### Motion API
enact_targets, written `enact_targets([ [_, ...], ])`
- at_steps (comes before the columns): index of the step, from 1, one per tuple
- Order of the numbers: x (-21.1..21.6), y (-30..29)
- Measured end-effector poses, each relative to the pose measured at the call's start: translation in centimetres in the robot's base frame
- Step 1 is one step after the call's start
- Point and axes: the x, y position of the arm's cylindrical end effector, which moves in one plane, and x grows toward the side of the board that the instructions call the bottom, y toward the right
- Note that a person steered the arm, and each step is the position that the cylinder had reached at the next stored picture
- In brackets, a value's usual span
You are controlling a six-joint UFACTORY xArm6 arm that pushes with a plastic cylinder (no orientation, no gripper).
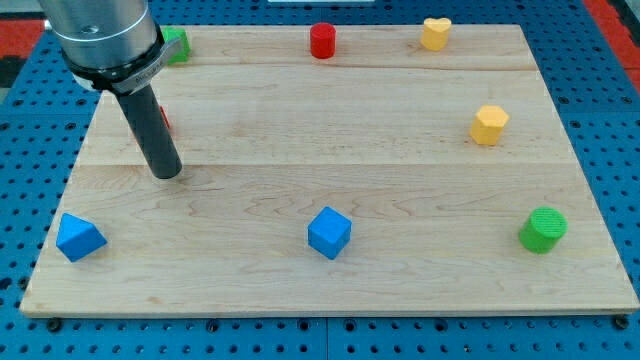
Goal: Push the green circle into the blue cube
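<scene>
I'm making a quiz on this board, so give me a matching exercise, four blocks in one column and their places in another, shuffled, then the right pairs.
1. green circle
2. blue cube
3. red cylinder
4. yellow heart

A. top edge, middle
B. bottom edge, middle
C. bottom right corner
D. top right area

Pairs: 1-C, 2-B, 3-A, 4-D

My tip sits far left of the blue cube.

surface [400, 150]: pale wood grain
cylinder [322, 41]: red
heart [435, 33]: yellow
circle [543, 229]: green
cube [329, 232]: blue
</scene>
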Motion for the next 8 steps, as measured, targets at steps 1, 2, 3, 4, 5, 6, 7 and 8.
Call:
enact_targets([
  [1,0.0,0.0],
  [2,0.0,-0.1],
  [3,0.0,0.0],
  [4,0.0,2.8],
  [5,-1.3,11.9],
  [6,-2.4,16.5],
  [7,0.8,23.5],
  [8,0.4,30.1],
])
